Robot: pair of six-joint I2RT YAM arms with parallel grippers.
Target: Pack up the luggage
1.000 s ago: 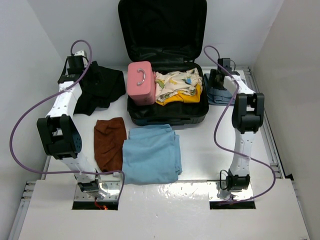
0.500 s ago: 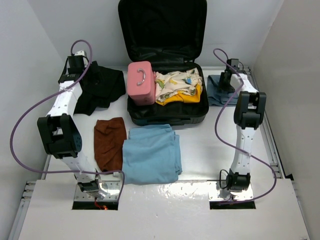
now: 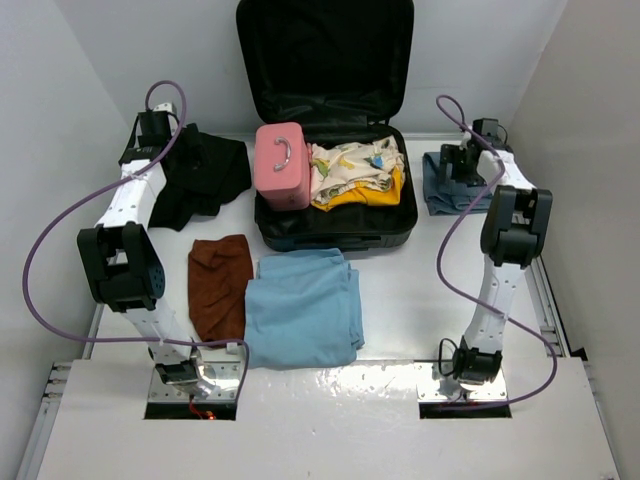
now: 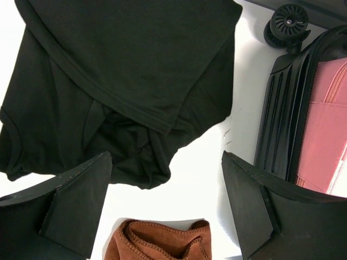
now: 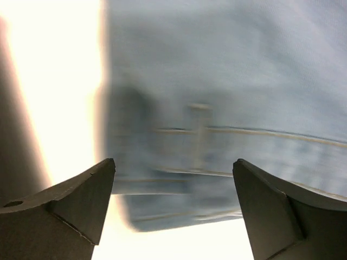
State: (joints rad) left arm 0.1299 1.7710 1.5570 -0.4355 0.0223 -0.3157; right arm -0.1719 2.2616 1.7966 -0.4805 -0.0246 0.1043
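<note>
While your left gripper (image 4: 165, 184) hung with fingers apart and empty over one black garment (image 3: 205, 175), your right gripper (image 5: 173, 179), likewise spread and holding nothing, hovered over one denim piece (image 3: 437, 188) at the right of the table (image 3: 410, 300). One luggage (image 3: 330, 236) stood at the far middle, lid up, holding one pink case (image 3: 280, 165), one patterned cloth (image 3: 350, 162) and one yellow cloth (image 3: 378, 190). Before it lay one brown cloth (image 3: 222, 285) and one blue cloth (image 3: 303, 305).

left hand (image 4: 166, 162) wide (nothing held) | black garment (image 4: 124, 70) just beyond | luggage (image 4: 282, 119) at right
</note>
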